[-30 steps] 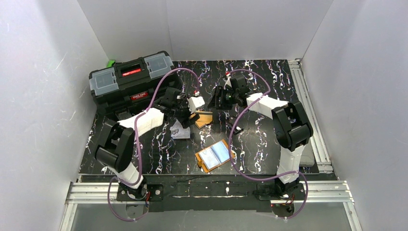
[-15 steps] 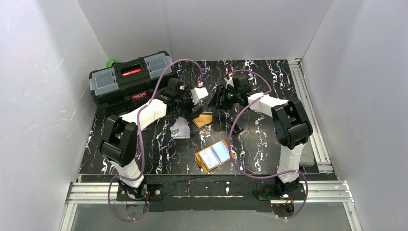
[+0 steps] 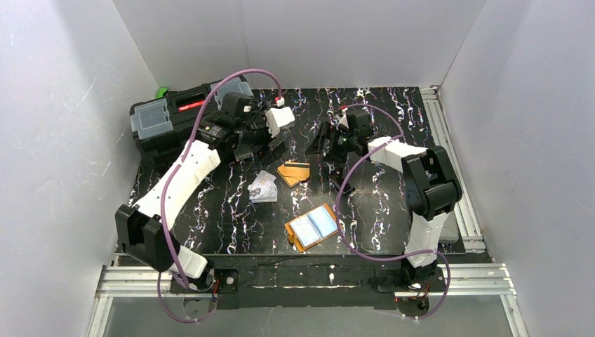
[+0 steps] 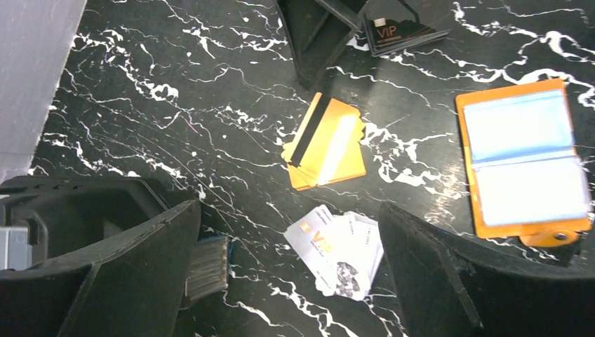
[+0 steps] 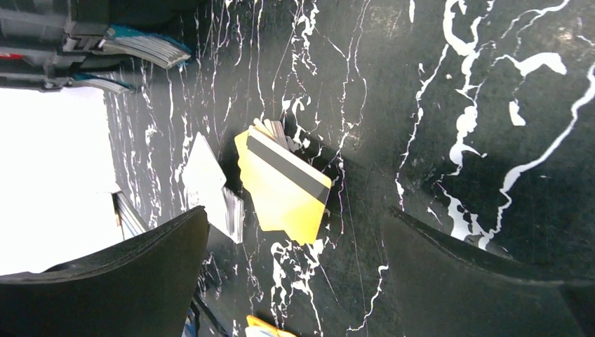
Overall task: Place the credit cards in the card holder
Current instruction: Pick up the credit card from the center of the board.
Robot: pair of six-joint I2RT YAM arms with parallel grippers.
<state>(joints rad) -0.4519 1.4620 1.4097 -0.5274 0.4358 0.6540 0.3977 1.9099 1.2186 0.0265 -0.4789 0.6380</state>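
The card holder (image 3: 314, 227) lies open near the table's front, orange with bluish clear sleeves; it also shows in the left wrist view (image 4: 523, 158). A small pile of orange cards with a dark stripe (image 3: 294, 173) lies mid-table, also seen in both wrist views (image 4: 326, 144) (image 5: 284, 186). A fan of white cards (image 3: 263, 187) (image 4: 340, 249) lies just left of it. A black card (image 4: 403, 24) lies by the right gripper's finger. My left gripper (image 3: 263, 149) (image 4: 291, 295) hovers open and empty behind the cards. My right gripper (image 3: 317, 144) (image 5: 291, 239) is open and empty behind the orange pile.
A big black toolbox (image 3: 175, 116) with grey lids stands at the back left, close beside my left arm. White walls enclose the table on three sides. Metal rails run along the right and near edges.
My left arm has lifted straight up, away from the orange cards, uncovering the white fan. My right gripper shifted slightly. The cards and holder have not moved.
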